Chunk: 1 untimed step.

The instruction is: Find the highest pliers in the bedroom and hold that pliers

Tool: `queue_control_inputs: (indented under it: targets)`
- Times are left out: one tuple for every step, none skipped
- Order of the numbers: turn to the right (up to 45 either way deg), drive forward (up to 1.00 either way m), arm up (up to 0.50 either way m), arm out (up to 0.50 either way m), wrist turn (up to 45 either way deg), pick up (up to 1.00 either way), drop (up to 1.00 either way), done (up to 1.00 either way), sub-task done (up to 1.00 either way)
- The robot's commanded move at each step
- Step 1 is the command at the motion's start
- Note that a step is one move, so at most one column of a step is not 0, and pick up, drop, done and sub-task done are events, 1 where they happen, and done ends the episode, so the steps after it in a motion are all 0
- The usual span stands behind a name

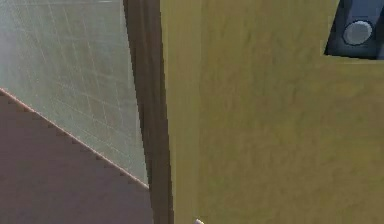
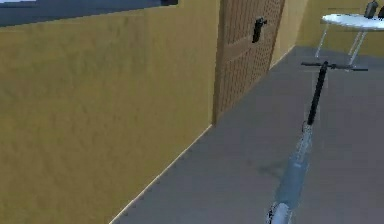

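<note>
In the forward view a yellow wall stands very close and takes up the right half. A dark brown upright door edge runs along its left side. Beyond that edge lie a pale tiled wall and a dark brown floor. In the arm side view a white round table stands at the far top right, with a small thing on it too small to name.
A dark panel with a grey round knob sits on the yellow wall. The arm side view has a yellow wall, a brown door with a dark handle, and a kick scooter standing on grey floor.
</note>
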Motion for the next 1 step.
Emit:
queue_control_inputs:
  targets:
    - [0.0, 0.25, 0.00, 0.00, 0.0, 0.00, 0.00, 0.00, 0.00]
